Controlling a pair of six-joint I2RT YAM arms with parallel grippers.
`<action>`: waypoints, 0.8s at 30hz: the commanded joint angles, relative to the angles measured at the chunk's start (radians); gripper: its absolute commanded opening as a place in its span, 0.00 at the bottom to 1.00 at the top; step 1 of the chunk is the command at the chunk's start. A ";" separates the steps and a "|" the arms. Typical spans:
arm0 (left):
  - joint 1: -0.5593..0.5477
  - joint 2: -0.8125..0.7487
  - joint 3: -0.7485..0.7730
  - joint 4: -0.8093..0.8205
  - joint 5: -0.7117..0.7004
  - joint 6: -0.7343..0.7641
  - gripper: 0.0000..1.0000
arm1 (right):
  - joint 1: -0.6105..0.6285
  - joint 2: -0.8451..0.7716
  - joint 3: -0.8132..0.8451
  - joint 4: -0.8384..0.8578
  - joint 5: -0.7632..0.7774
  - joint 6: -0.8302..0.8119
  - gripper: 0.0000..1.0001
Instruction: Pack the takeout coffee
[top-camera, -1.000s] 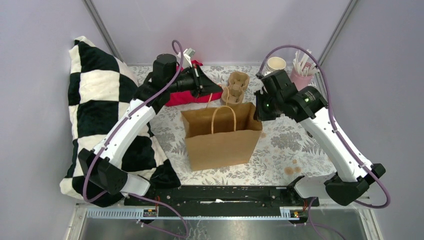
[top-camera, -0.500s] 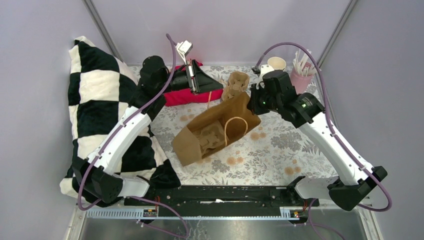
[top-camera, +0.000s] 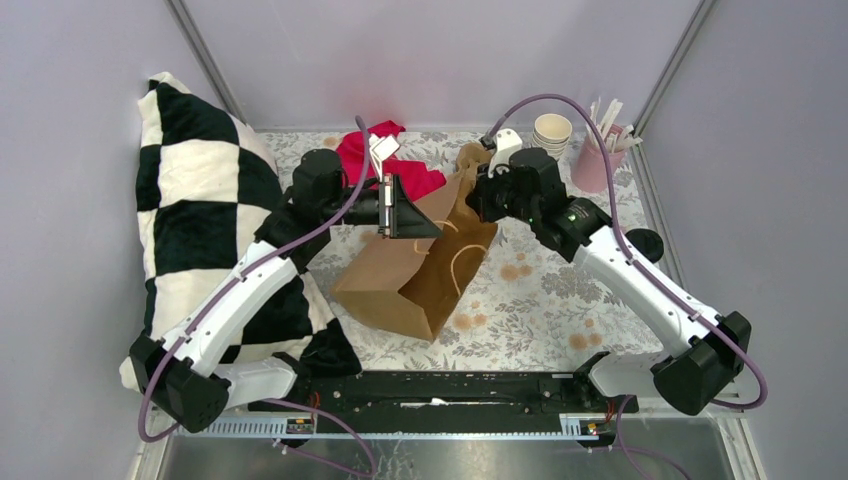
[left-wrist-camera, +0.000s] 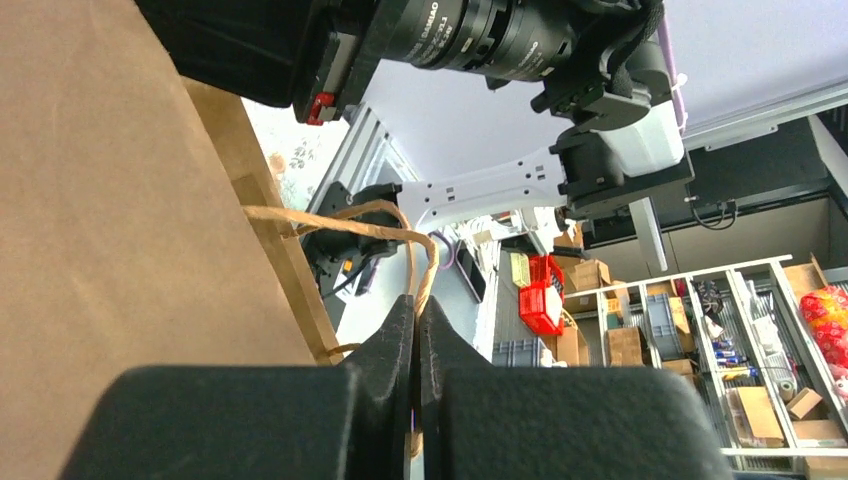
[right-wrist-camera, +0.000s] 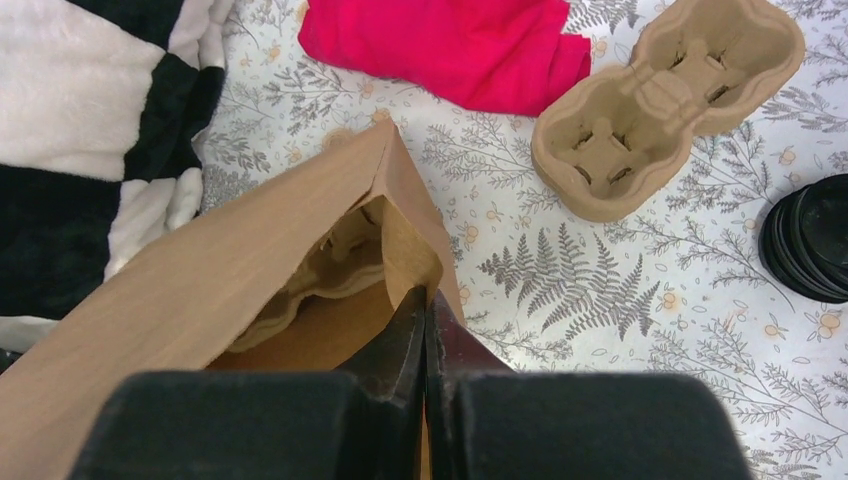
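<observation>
Righting the brown paper bag (top-camera: 385, 285), which is held tilted above the middle of the tabletop (top-camera: 560, 290) with its mouth upward, is judged the step in hand. The left pincer (left-wrist-camera: 415, 308) is clamped fully on the twine handle (left-wrist-camera: 340, 222); the right pincer (right-wrist-camera: 425, 300) is pinched tight on the mouth rim. A moulded pulp carrier (right-wrist-camera: 340, 262) is seen inside. The lidded coffee cup cannot be located in any view. Both grips should be raised evenly, so that the paper is not torn.
</observation>
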 joint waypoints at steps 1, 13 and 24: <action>-0.005 -0.043 0.023 -0.081 -0.019 0.087 0.00 | 0.004 -0.043 -0.012 0.052 -0.024 -0.017 0.00; 0.018 -0.009 0.132 -0.040 -0.114 0.074 0.00 | 0.004 -0.136 0.031 -0.111 -0.001 0.051 0.00; 0.081 0.115 0.403 -0.242 -0.257 -0.056 0.00 | 0.004 0.098 0.519 -0.749 -0.062 0.212 0.00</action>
